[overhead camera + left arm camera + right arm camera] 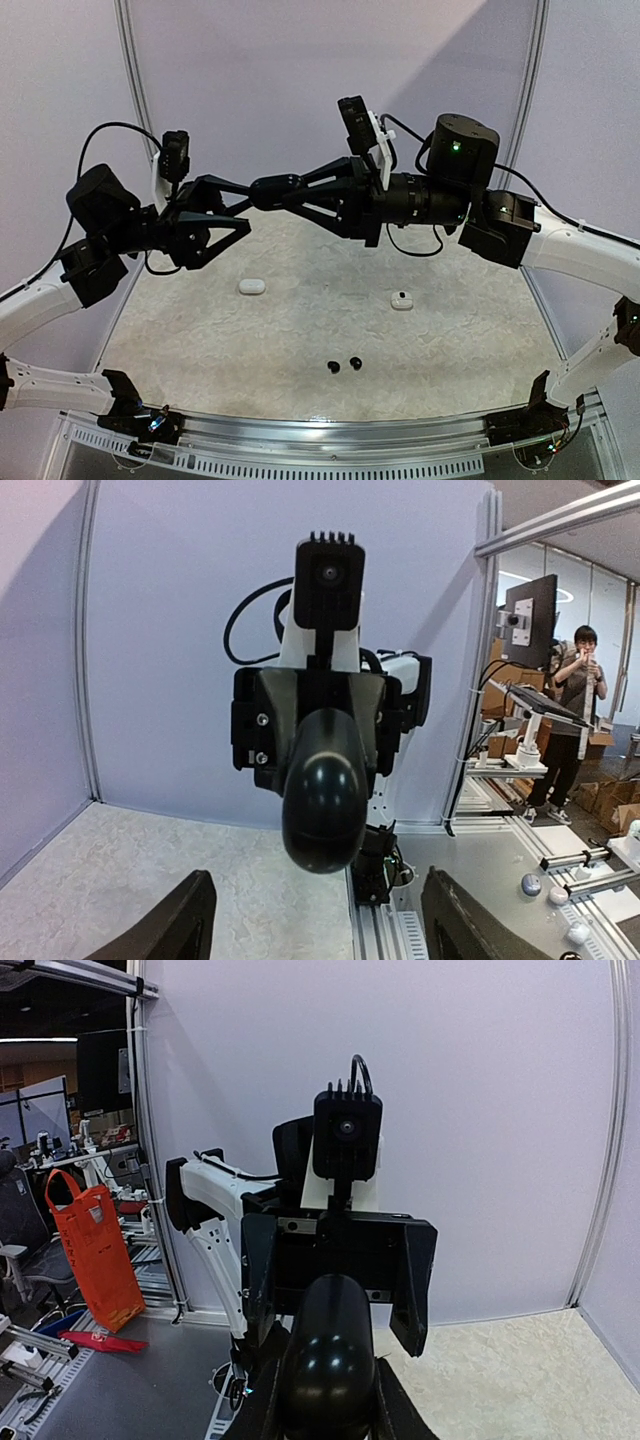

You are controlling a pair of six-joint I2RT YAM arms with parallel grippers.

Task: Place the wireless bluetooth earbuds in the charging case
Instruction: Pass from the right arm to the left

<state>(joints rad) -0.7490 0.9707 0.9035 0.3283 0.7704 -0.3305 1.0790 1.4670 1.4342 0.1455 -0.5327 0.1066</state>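
Alignment in mid-air above the worktop [300, 330]. Right end effector [290, 193] pinches the black charging case [268, 190], whose long axis runs left–right, its free end pointing at the left end effector [250, 207]; that one is spread, fingers clear of the case. Two black earbuds [333, 366] lie well below on the near part of the worktop, roughly midway between the arms, with two white pieces [251, 286] farther back.
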